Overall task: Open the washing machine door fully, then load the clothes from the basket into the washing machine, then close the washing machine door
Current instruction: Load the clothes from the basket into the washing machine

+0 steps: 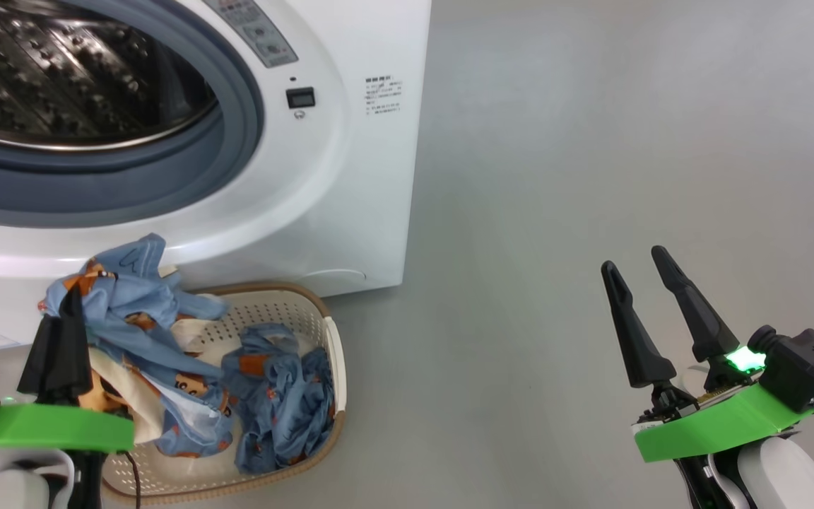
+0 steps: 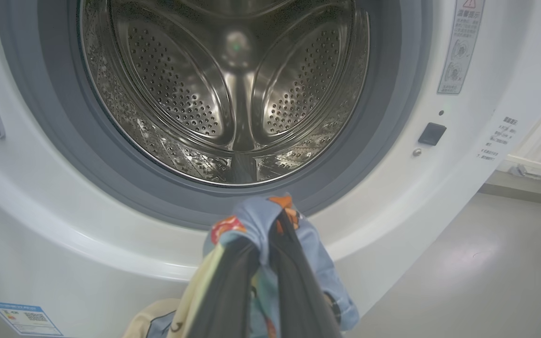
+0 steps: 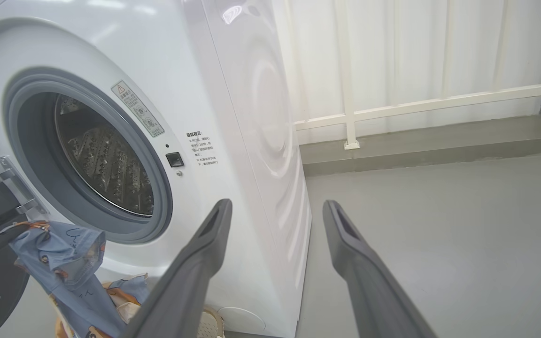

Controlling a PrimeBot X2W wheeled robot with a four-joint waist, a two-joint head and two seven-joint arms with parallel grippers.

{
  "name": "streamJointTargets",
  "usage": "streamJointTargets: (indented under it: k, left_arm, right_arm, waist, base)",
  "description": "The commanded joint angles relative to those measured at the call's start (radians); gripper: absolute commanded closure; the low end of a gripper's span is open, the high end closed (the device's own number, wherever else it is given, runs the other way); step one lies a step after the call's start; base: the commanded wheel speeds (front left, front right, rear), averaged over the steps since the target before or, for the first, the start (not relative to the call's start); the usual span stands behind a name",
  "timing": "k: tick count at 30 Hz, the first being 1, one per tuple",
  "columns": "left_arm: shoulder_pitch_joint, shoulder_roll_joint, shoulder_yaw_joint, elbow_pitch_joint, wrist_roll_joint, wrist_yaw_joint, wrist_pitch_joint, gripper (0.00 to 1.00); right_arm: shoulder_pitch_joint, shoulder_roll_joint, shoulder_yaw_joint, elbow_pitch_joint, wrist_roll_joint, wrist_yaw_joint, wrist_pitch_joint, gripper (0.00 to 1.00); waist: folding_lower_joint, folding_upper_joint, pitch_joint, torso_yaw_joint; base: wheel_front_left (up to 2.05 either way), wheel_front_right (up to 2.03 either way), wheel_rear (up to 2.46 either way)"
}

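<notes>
Clothes (image 1: 276, 396) | one garment (image 1: 135, 293) pinched in my left tool (image 2: 268, 225), hanging over basket (image 1: 335, 339) just below washer (image 1: 350, 177) mouth; rest lie in basket | right tool (image 1: 632, 257) spread, empty, well aside | I should lift over gasket (image 2: 111, 178), reach deep into drum (image 2: 181, 94) before letting go.

Clothes (image 1: 273, 396) in basket (image 1: 276, 311) before, maybe touching, washing machine (image 1: 350, 177).

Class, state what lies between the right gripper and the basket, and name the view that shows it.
Bare grey floor lies between the right gripper and the basket, with nothing on that stretch. The head view shows it.
</notes>
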Motion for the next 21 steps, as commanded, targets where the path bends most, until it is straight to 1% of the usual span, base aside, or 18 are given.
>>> streamJointTargets:
  k: [1, 9, 16, 21]
  left_arm:
    - [0.011, 0.025, 0.044, -0.048, 0.021, 0.001, -0.010, 1.00]
    - [0.083, 0.002, 0.094, -0.131, 0.078, 0.001, -0.010, 1.00]
    - [0.160, -0.042, 0.158, -0.208, 0.159, 0.001, -0.010, 1.00]
    - [0.196, -0.083, 0.179, -0.252, 0.209, 0.001, -0.010, 1.00]
  right_arm:
    - [0.015, -0.017, 0.008, -0.022, 0.009, 0.007, -0.008, 0.00]
    - [0.043, -0.025, 0.002, -0.020, 0.014, 0.007, -0.008, 0.00]
    - [0.070, -0.031, -0.011, -0.022, 0.016, 0.007, -0.008, 0.00]
    - [0.088, -0.029, -0.024, -0.026, 0.012, 0.007, -0.008, 0.00]
  waist:
    - [0.0001, 0.0000, -0.017, 0.007]
    - [0.0001, 0.0000, -0.053, 0.010]
    - [0.0001, 0.0000, -0.074, 0.011]
    - [0.0001, 0.0000, -0.070, 0.017]
  base:
    - [0.00, 0.00, 0.00]
    - [0.00, 0.00, 0.00]
    - [0.00, 0.00, 0.00]
    - [0.00, 0.00, 0.00]
